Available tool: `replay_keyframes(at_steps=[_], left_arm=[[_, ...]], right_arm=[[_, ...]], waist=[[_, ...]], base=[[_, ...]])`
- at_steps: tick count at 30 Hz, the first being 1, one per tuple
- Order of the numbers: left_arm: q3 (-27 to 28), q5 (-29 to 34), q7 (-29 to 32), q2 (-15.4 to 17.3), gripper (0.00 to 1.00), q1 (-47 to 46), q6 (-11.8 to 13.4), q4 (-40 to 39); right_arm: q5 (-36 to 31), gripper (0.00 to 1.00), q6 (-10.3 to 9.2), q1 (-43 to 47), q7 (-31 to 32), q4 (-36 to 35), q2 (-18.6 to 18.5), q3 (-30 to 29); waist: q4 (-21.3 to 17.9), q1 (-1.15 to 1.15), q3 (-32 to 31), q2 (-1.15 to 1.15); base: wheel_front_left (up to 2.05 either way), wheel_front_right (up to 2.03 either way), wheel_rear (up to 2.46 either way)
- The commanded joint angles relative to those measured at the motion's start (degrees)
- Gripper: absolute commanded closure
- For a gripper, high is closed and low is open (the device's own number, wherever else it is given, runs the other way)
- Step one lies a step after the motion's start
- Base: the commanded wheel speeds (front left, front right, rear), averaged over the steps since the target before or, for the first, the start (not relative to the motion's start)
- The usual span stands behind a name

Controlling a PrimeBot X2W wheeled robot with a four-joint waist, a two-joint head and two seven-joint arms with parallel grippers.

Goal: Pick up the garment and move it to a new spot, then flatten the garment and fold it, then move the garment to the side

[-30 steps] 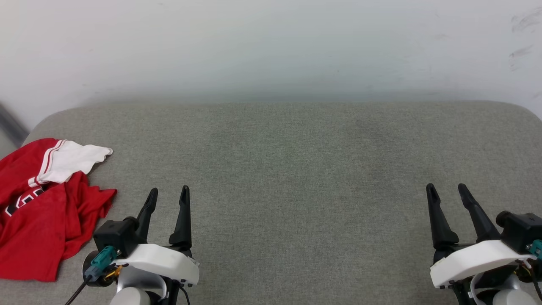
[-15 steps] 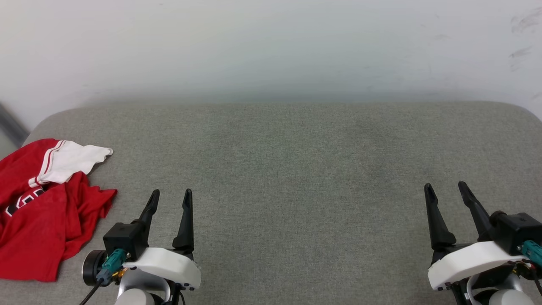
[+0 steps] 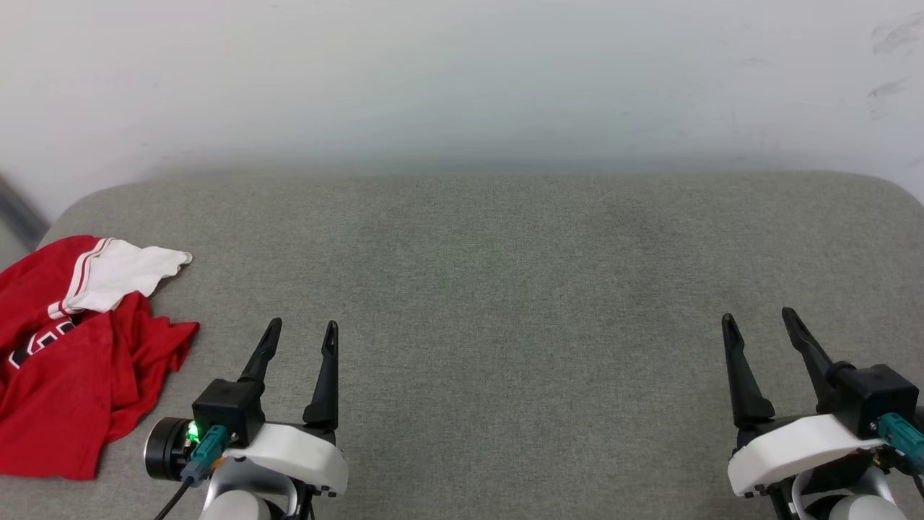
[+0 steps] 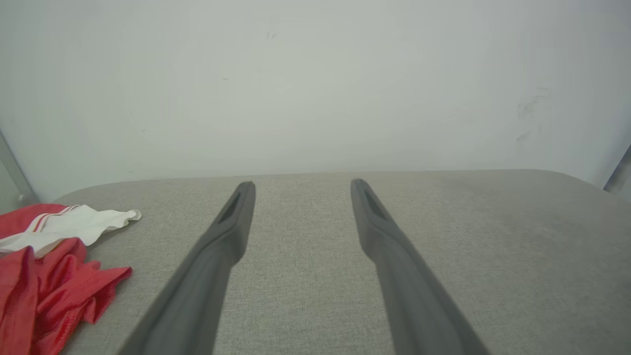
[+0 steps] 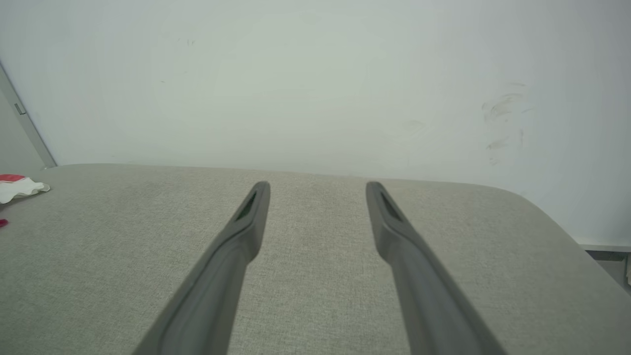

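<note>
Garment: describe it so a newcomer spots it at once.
Start at the grey padded surface in front of the white wall. At its left end, left of the left gripper, lies a crumpled shirt. Beside the dark fingers it stands out: bright red, one white sleeve with striped trim.

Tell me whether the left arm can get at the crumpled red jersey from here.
Probably yes. The left gripper stands open just right of the garment, with only flat grey cushion between them.
</note>
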Motion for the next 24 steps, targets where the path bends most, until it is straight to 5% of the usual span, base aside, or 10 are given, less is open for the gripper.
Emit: replay_keyframes(at_steps=[1, 24], left_arm=[[0.12, 0.89, -0.47, -0.02, 0.0, -0.57, -0.13, 0.19], [1.21, 2.53, -1.4, -1.3, 0.0, -0.93, -1.2, 2.44]], right_arm=[[-1.26, 0.0, -0.02, 0.25, -0.33, -0.45, 0.34, 0.01], [-2.87, 0.0, -0.02, 0.58, -0.65, -0.95, 0.38, -0.23]], waist=[[0.03, 0.0, -0.02, 0.0], [1.9, 0.0, 0.06, 0.0]], base=[[0.0, 0.0, 0.0], [0.0, 0.0, 0.0]])
